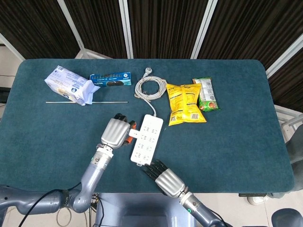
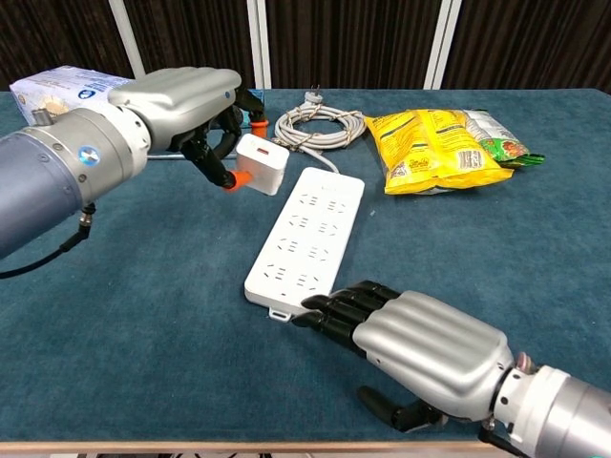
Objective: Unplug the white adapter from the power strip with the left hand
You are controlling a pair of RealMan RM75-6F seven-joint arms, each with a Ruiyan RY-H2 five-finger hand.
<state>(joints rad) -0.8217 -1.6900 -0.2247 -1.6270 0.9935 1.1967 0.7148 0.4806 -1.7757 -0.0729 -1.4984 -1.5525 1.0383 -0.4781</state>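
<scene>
Our left robot hand [image 2: 181,105] pinches the white adapter [image 2: 261,164] clear of the power strip [image 2: 307,239]; next we set it down.

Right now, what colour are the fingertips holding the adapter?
Orange fingertips on the left hand, clearest in the chest view.

The white adapter [image 2: 262,163] is a small, rounded white block with a small orange port on its end face. It is free of the power strip [image 2: 307,238], lifted off the tabletop and tilted, just left of the strip's far end. The power strip is a long white bar with rows of sockets, all bare, lying flat on the tabletop and running diagonally from near-left to far-right, its cable leaving the far end. Its near end touches the fingertips [image 2: 329,310] of the right hand.
</scene>
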